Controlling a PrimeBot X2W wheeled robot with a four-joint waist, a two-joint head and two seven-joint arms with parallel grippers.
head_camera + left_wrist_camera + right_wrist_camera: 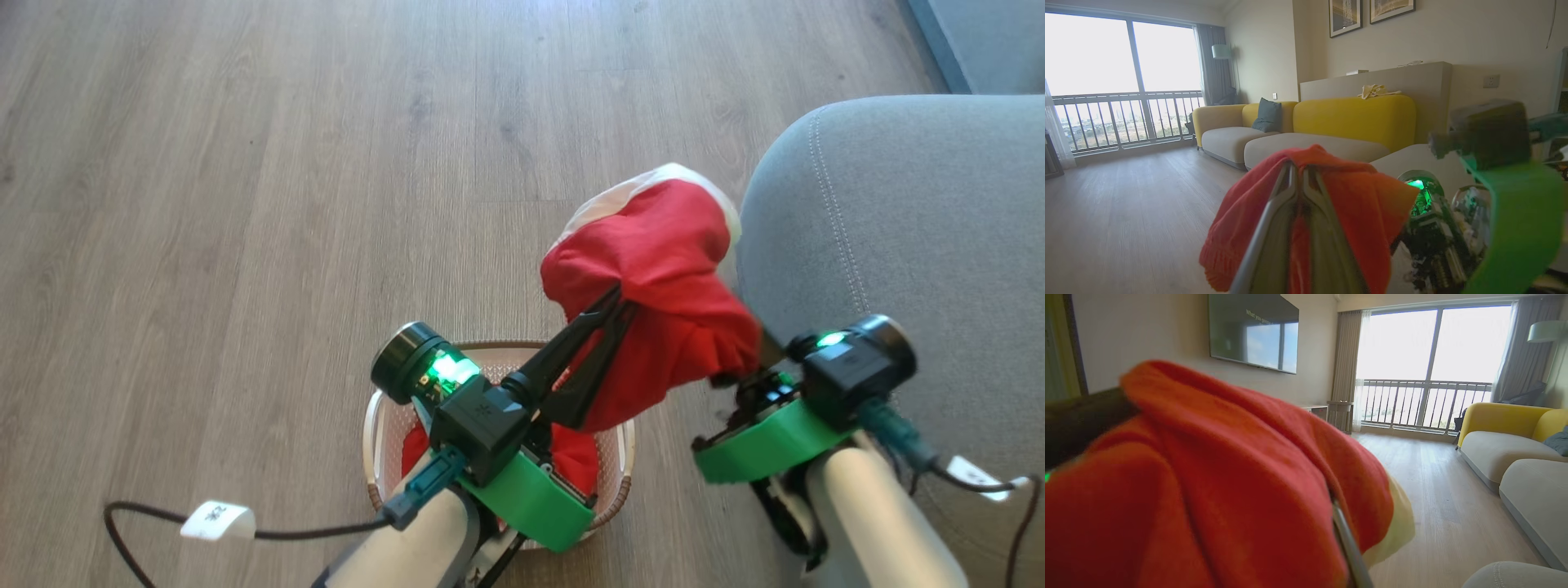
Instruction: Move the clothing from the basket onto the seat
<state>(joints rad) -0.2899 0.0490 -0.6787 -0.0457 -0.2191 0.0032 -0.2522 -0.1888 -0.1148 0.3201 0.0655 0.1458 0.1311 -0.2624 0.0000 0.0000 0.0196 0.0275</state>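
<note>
While the bright red soft fabric garment with white lining is held in the air between the small cream-white perforated plastic basket with a brown woven-look rim and the large grey fabric-upholstered seat cushion, none of it is supported by either. The left gripper is seen clamped on a fold near the middle of the bundle, with red cloth pressed between its two dark fingers. The right gripper is closed at the bundle's lower edge, with its fingers buried in cloth. Whether a fold is truly caught there cannot be told. A second red garment is seen lying in the basket, below the left arm.

The carry of this first piece is judged to be about midway: it is clear of the basket and just beside the seat's rounded edge, not yet over it. Several failures can be foreseen. If only a thin fold is gripped, the cloth could be pulled free by its own hanging weight and dropped onto the pale wood-plank floor. If the arms are moved at unequal pace, the fold could be dragged out of one pincer. If release is made too early, the garment could slide down the cushion's curved side instead of being laid on top.
</note>
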